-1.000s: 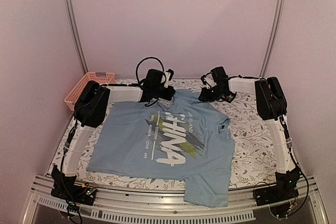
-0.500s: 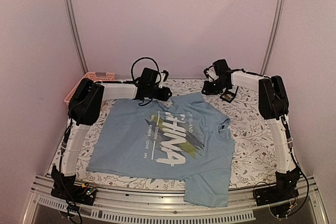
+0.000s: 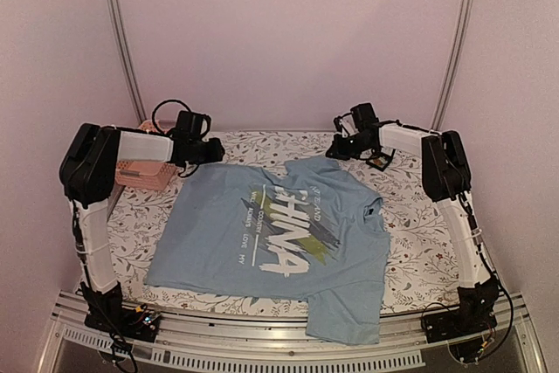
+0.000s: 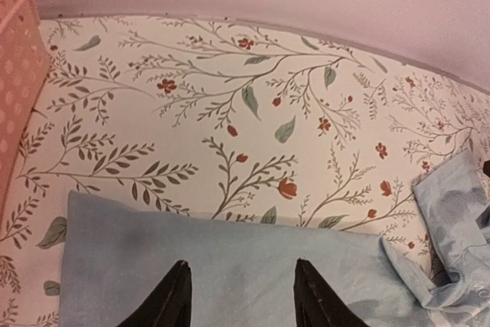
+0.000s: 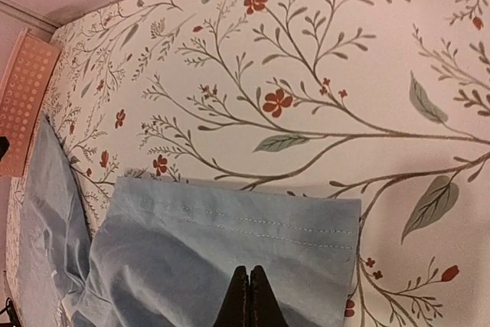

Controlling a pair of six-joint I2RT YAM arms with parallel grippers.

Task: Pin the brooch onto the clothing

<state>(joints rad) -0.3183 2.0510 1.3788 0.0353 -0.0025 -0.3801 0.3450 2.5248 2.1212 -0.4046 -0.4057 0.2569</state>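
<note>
The light blue T-shirt [image 3: 279, 233] with white "CHINA" lettering lies flat on the flowered tablecloth. My left gripper [image 3: 210, 151] is at the shirt's far left corner. In the left wrist view it [image 4: 240, 263] is open, with the jaws spread over the blue cloth [image 4: 230, 250] just inside its edge. My right gripper [image 3: 342, 149] is at the far right sleeve. In the right wrist view it [image 5: 249, 269] is shut, with its tips over the stitched sleeve hem [image 5: 245, 223]; I see no cloth pinched. The brooch is not in view.
A small black hinged case [image 3: 381, 161] lies on the cloth right of my right gripper. A pink basket [image 3: 144, 172] stands at the far left, partly behind my left arm; it also shows in the left wrist view [image 4: 15, 74]. The shirt's near sleeve hangs over the near table edge [image 3: 341, 325].
My left arm has swung left from beside the far sleeve to the shirt's far left corner. My right gripper rose, then settled a little to the left, at the right sleeve. The black case came more fully into view.
</note>
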